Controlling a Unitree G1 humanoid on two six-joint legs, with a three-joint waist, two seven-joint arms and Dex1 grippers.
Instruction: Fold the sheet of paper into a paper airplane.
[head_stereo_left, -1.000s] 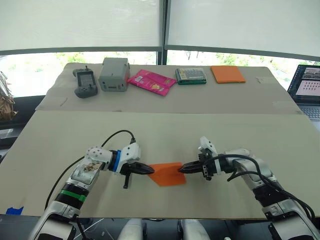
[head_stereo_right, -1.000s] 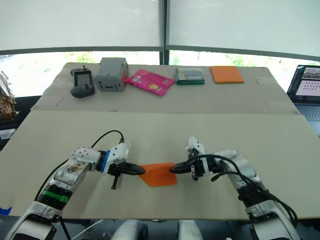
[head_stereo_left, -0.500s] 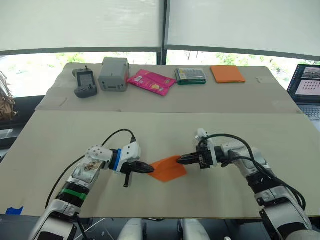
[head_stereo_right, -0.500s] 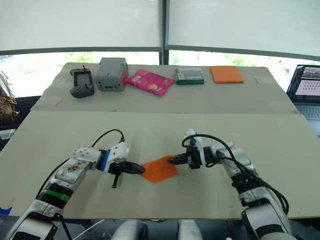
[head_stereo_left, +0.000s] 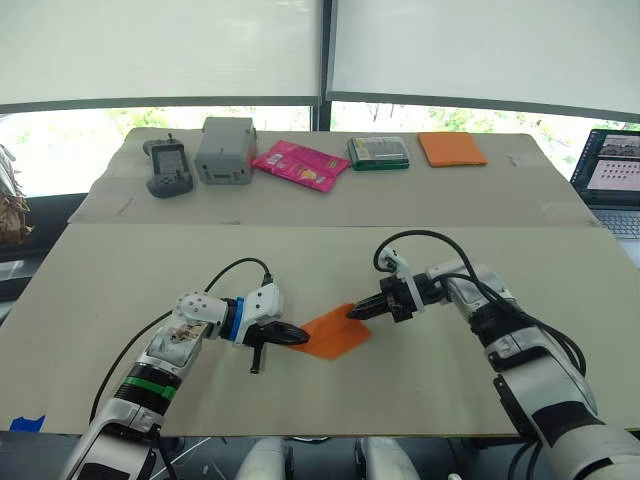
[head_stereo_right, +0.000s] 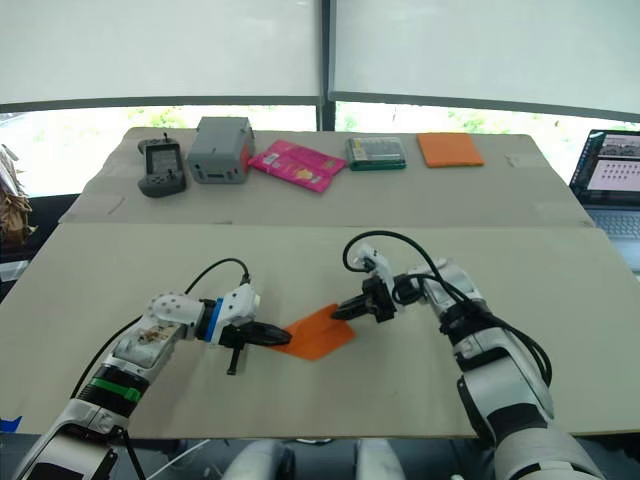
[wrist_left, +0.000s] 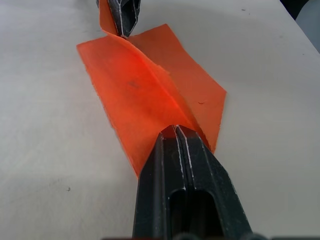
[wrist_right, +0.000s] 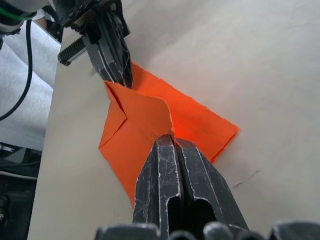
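Observation:
The sheet of paper (head_stereo_left: 334, 335) is a creased bright orange piece lying near the front of the table, between my two arms. My left gripper (head_stereo_left: 299, 339) is shut on its left corner, seen close in the left wrist view (wrist_left: 176, 131). My right gripper (head_stereo_left: 355, 312) is shut on the opposite, far right corner and holds that corner low over the table. The two grippers face each other across the paper (wrist_left: 145, 90).
At the back of the table lie a handheld controller (head_stereo_left: 167, 165), a grey box (head_stereo_left: 226, 149), a pink packet (head_stereo_left: 298, 163), a green box (head_stereo_left: 379, 152) and a smooth orange rectangle (head_stereo_left: 452, 148). A laptop (head_stereo_left: 610, 180) stands at the right edge.
My right gripper has moved left and away from me, carrying its corner of the paper low over the table. The left gripper has stayed in place on its corner.

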